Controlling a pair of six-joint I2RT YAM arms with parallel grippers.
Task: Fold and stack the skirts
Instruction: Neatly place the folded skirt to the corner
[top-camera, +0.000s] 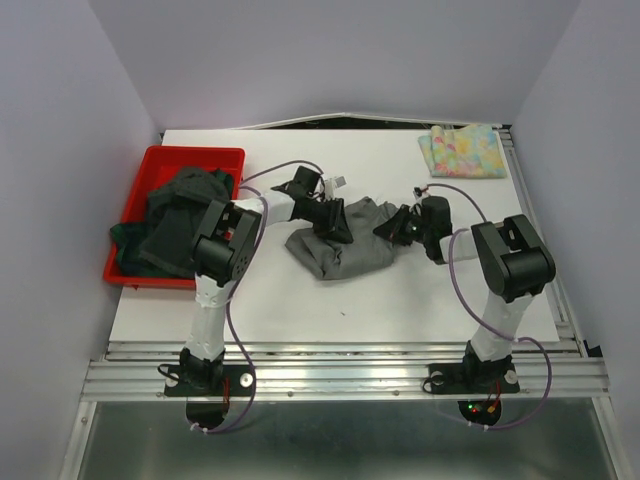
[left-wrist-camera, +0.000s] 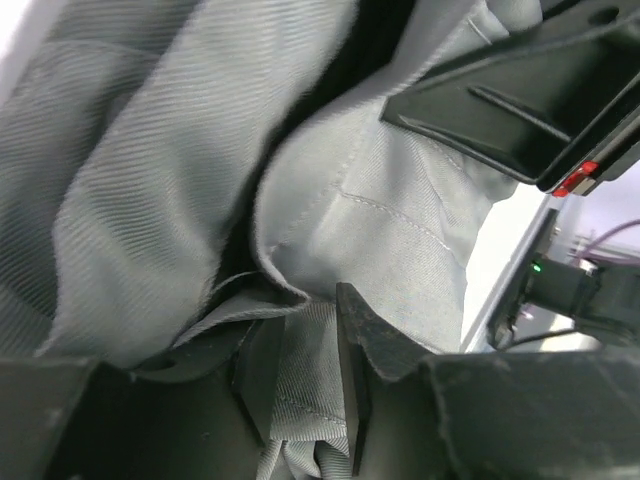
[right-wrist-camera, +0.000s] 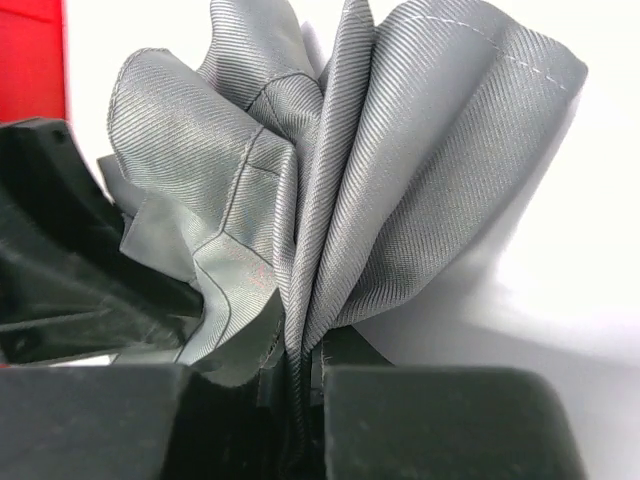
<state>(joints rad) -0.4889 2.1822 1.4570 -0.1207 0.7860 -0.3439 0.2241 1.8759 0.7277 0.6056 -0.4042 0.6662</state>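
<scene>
The grey skirt lies crumpled near the middle of the white tabletop, a little nearer the far edge than the near one, and both arms reach in to it from either side.

The left tool sits on the far-left part of the heap. In the left wrist view a fold of the grey twill runs between its two dark fingers and fills the gap, but it is opening to release the cloth. A stitched seam curves just above the fingers.

The right tool meets the skirt at its right end. The right wrist view shows it closed tight on a gathered bunch of pleats, which fan upward out of the pinch with a hemmed edge at the top. The two tools are near each other, with only a short stretch of skirt between them.

A floral skirt in pastel yellow and blue with pink lies flat and folded at the far-right corner of the tabletop, well apart from the grey one.

At the left edge, toward the far-left corner, stands the red bin. Dark skirts are piled loosely in it, and some of the cloth spills over its left wall.
</scene>
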